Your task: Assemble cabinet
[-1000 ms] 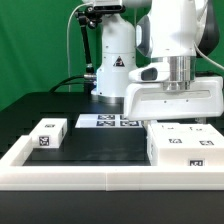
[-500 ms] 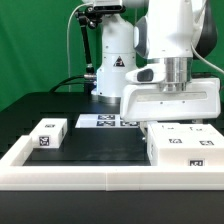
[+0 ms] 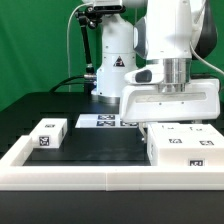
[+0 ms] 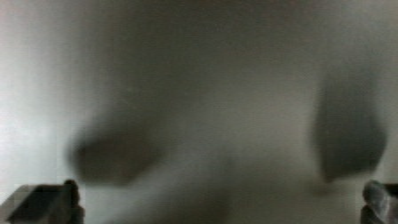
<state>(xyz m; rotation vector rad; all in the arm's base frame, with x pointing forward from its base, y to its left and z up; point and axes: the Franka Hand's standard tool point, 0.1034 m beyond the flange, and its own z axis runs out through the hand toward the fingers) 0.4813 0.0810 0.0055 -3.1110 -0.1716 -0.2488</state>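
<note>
Rightward in the exterior view: gripper (image 3: 170, 122), jaws fully open, empty, at body (image 3: 185, 150). 1 block (image 3: 48, 133) lies apart; assembly seemingly unstarted.

The flat black table (image 3: 100, 142) carries 1 small white rectangular plastic block (image 3: 48, 133), tagged in black and white, toward the exterior view's left. The thin white marker board (image 3: 103, 121) lies at the middle back, and 1 large white plastic box body (image 3: 180, 146) sits toward the right. A long low white border frame (image 3: 90, 176) lines the near edge.
</note>
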